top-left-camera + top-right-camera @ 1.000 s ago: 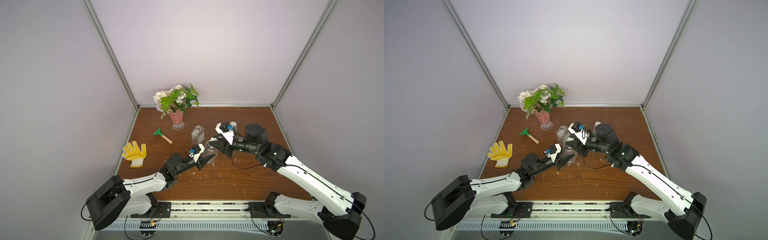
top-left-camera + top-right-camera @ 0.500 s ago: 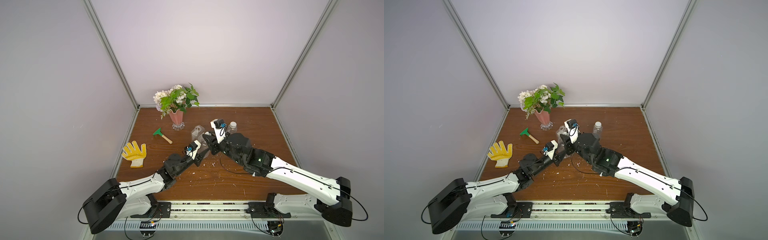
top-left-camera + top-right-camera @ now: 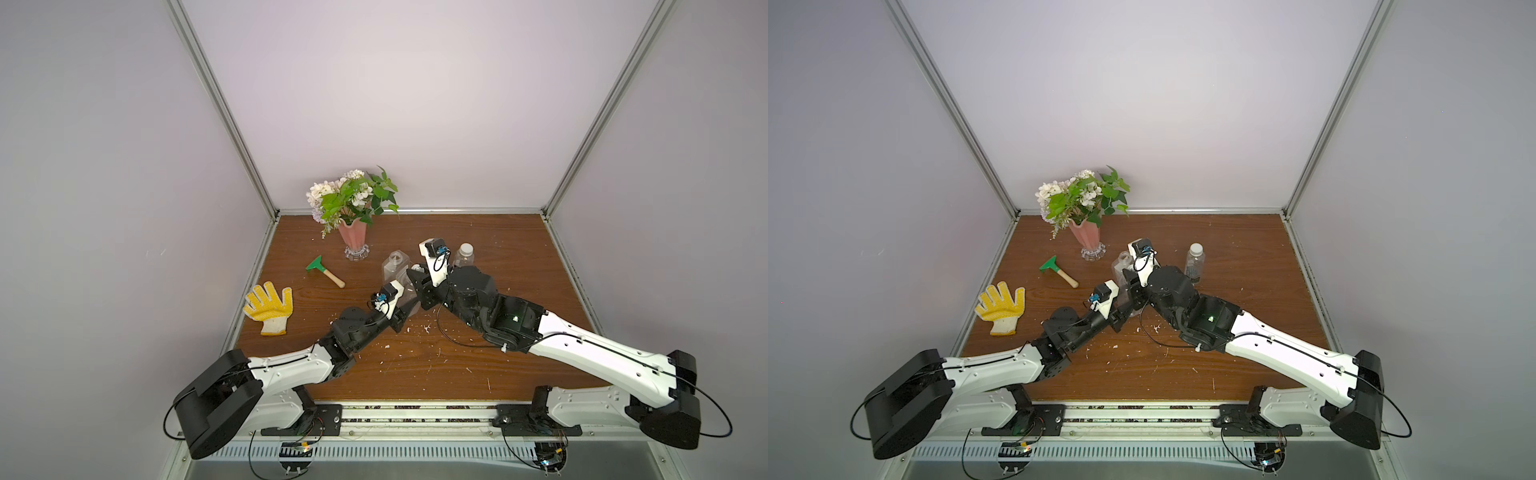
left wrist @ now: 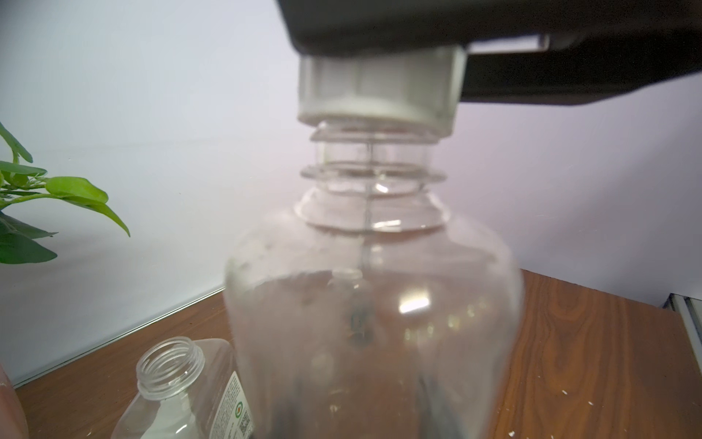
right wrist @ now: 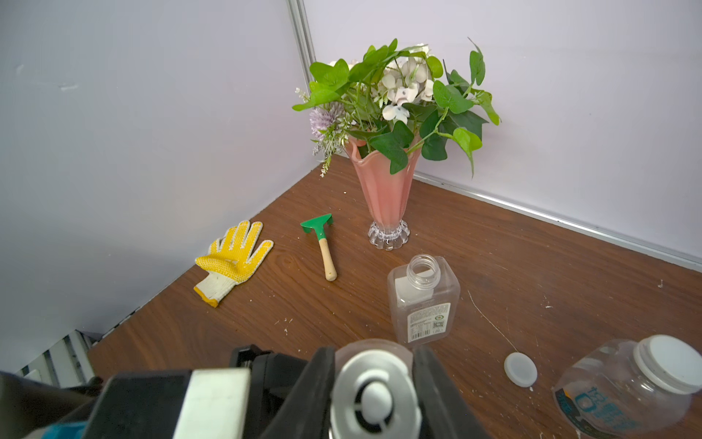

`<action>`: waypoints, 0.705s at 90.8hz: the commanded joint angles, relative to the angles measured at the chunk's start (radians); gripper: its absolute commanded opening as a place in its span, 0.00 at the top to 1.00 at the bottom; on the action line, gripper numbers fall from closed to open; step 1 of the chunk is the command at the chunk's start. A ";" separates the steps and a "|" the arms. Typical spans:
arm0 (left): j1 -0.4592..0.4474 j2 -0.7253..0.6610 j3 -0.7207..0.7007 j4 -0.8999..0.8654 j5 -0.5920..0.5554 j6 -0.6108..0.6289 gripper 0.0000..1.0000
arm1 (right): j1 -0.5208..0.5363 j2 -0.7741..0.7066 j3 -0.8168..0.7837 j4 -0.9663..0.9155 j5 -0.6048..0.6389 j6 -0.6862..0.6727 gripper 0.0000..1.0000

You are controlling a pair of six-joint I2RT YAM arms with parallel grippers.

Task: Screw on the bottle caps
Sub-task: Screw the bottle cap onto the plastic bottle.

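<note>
The left tool (image 3: 409, 309) is clenched on the lower body of the round bottle (image 4: 372, 323), holding it upright over the middle of the desk (image 3: 511, 266). The left wrist view is filled by that clear bottle and shows thread rings bare below the cap (image 4: 380, 91), which sits on top of the neck.

The right tool (image 5: 374, 365) is over that cap. The right wrist view looks down on it, with black fingers (image 5: 319, 380) close on either side; whether they pinch it or only flank it I cannot tell. In both top views the tools meet tip to tip and hide most of the bottle.

Just beside stands the square bottle (image 5: 421, 304), neck open, label showing. A loose cap (image 5: 520, 369) lies flat on the desk between it and the slim bottle (image 5: 626, 387) — only the right wrist view shows it. The slim bottle is already capped, and a top view shows it upright (image 3: 1195, 266) beyond the right arm.

Farther off are the vase (image 5: 383, 197), rake (image 5: 323, 243) and glove (image 5: 231, 258) — the glove nearest the side wall.
</note>
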 commanded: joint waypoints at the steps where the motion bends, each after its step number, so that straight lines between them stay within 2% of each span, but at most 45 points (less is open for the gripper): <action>1: 0.007 0.016 -0.008 0.106 -0.030 -0.030 0.58 | 0.013 -0.037 0.037 -0.112 -0.066 -0.039 0.40; 15: 0.008 0.037 -0.009 0.105 -0.024 -0.036 0.58 | 0.002 -0.103 0.017 -0.135 -0.099 -0.070 0.13; 23: 0.008 0.044 -0.011 0.105 -0.016 -0.041 0.58 | -0.015 -0.151 -0.003 -0.157 -0.110 -0.103 0.02; 37: 0.008 0.046 -0.016 0.104 0.026 -0.052 0.58 | -0.099 -0.238 -0.038 -0.181 -0.185 -0.165 0.01; 50: 0.008 0.035 -0.015 0.106 0.153 -0.045 0.58 | -0.239 -0.305 -0.058 -0.174 -0.415 -0.262 0.01; 64: 0.008 0.020 -0.003 0.105 0.320 -0.049 0.58 | -0.327 -0.329 -0.064 -0.160 -0.647 -0.420 0.01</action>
